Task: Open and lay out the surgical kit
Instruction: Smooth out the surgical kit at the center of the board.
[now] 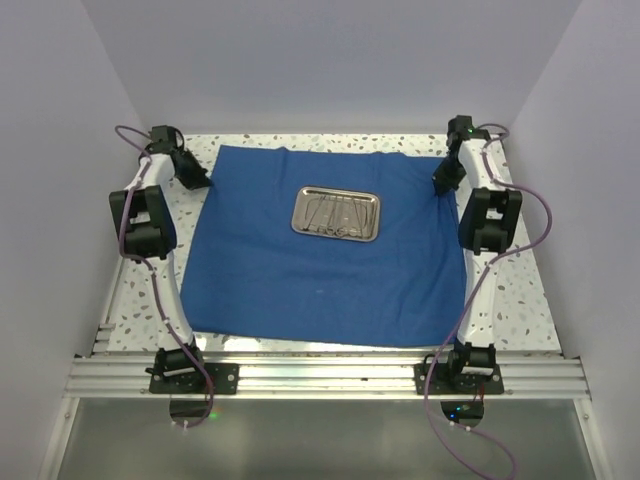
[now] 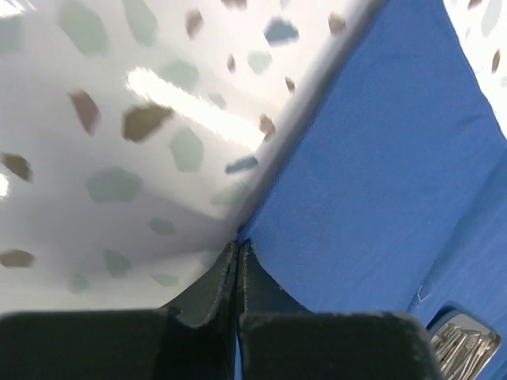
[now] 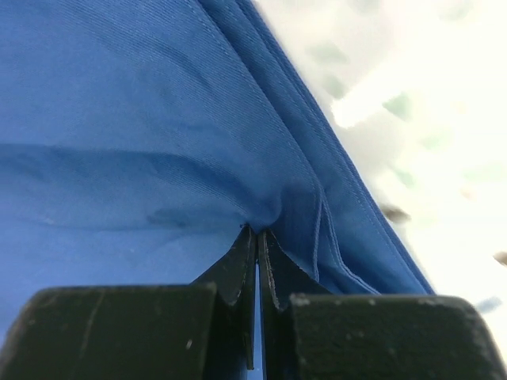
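Note:
The royal-blue cloth wrap (image 1: 320, 270) lies spread open and flat on the speckled table. The steel tray (image 1: 336, 213) sits on it near the back middle, with slim silver instruments (image 1: 330, 212) inside. My left gripper (image 1: 193, 175) is at the cloth's back-left corner, shut on the cloth's edge (image 2: 333, 198). The tray corner shows at the bottom right of the left wrist view (image 2: 467, 344). My right gripper (image 1: 443, 178) is at the back-right corner, shut on a pinch of the cloth (image 3: 158, 158).
The speckled white tabletop (image 1: 520, 300) shows around the cloth. White walls enclose the back and both sides. An aluminium rail (image 1: 320, 375) runs along the near edge, where both arm bases stand.

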Robot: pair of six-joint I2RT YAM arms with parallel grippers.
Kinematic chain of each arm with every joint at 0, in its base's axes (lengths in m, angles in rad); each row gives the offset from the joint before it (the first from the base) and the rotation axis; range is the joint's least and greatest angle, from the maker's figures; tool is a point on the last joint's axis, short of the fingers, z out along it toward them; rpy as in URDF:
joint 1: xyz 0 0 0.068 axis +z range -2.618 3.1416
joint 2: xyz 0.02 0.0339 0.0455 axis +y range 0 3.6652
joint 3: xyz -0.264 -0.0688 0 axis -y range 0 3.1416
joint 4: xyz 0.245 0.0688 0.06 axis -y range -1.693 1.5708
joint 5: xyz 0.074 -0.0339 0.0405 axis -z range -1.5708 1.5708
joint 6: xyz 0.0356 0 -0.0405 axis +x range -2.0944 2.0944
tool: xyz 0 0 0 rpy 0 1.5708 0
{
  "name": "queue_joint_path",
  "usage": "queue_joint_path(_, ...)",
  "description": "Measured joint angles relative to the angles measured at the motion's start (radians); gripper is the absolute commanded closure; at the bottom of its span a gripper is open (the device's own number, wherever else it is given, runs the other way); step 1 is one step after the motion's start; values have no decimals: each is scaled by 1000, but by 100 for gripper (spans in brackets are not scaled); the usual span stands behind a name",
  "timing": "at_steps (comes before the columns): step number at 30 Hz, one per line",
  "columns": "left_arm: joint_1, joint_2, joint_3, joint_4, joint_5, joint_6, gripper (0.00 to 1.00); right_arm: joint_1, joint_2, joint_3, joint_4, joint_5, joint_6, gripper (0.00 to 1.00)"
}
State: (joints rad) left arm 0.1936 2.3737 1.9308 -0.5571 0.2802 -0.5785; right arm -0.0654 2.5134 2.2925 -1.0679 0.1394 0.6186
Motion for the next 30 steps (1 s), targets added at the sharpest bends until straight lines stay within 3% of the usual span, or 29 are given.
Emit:
queue_joint_path(5, 42, 69, 152, -10, -19, -44, 100, 4, 128, 214, 93, -84, 44, 100)
queue_joint_path(8, 57, 116, 259, -9, -19, -64, 100, 8, 149, 230, 175, -117, 78, 100)
queue_joint_path(9, 60, 124, 278, -6, -18, -69, 100, 10, 151, 230, 192, -128, 89, 95)
queue_joint_path(10, 64, 126, 288, -3, -16, -76, 97, 11, 154, 230, 204, -135, 100, 81)
queue_joint_path(11, 68, 126, 289, 1, -9, -84, 84, 11, 156, 230, 214, -140, 108, 46)
queue_joint_path(12, 71, 126, 289, 3, -3, -89, 67, 10, 156, 228, 224, -142, 113, 25)
queue_joint_path(13, 74, 126, 286, 10, -6, -88, 38, 7, 150, 217, 255, -165, 130, 7)
queue_joint_path(14, 80, 125, 277, 23, -7, -87, 18, 7, 136, 206, 292, -167, 129, 1)
queue_joint_path(16, 95, 113, 238, 50, -8, -99, 7, 3, 99, 154, 331, -156, 113, 2)
queue_joint_path(20, 115, 40, 98, 74, -16, -101, 7, -17, 23, 3, 419, -196, 103, 2)
queue_joint_path(24, 97, -46, 47, 75, -24, -92, 25, -22, -111, -221, 482, -225, 103, 2)
queue_joint_path(30, -31, -134, 37, 142, -16, -83, 37, 53, -276, -441, 531, -266, 105, 4)
